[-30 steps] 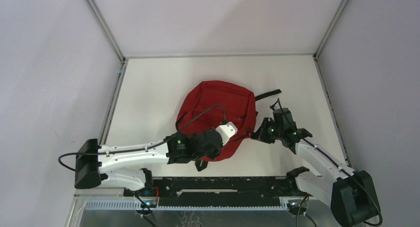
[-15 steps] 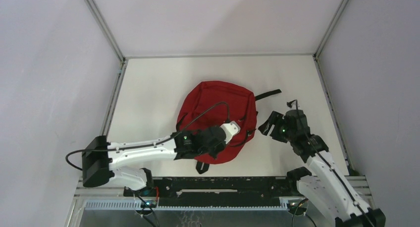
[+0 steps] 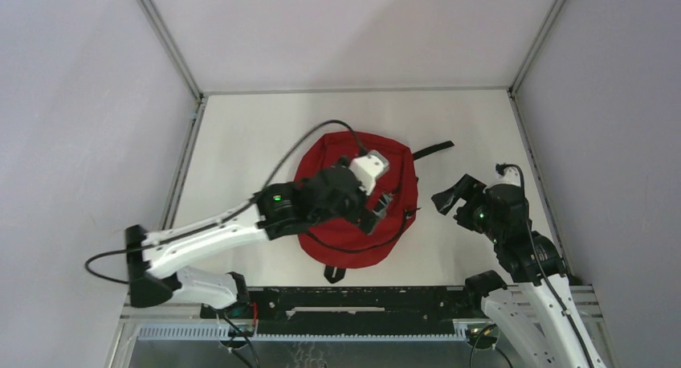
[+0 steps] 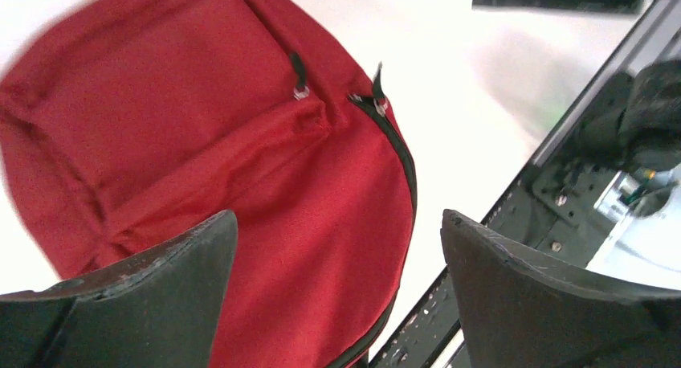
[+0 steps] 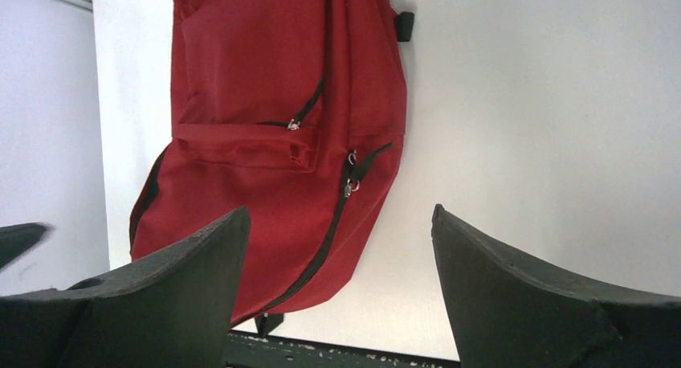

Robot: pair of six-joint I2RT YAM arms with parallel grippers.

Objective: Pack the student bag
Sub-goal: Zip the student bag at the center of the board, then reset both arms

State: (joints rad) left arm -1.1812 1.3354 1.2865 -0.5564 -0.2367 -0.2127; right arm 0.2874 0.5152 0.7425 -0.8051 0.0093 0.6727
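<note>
Bag [image 4: 201,143] beneath left end effector [image 4: 337,217]

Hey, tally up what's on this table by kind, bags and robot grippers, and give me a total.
Soft red fabric backpack with black straps: 1
Black two-finger robot grippers: 2 (left gripper, right gripper, jaws open on both)
Total: 3

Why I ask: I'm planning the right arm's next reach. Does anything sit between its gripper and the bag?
Nothing visible does. The right gripper, open, is to the right of the student bag, with only bare table between them.
</note>
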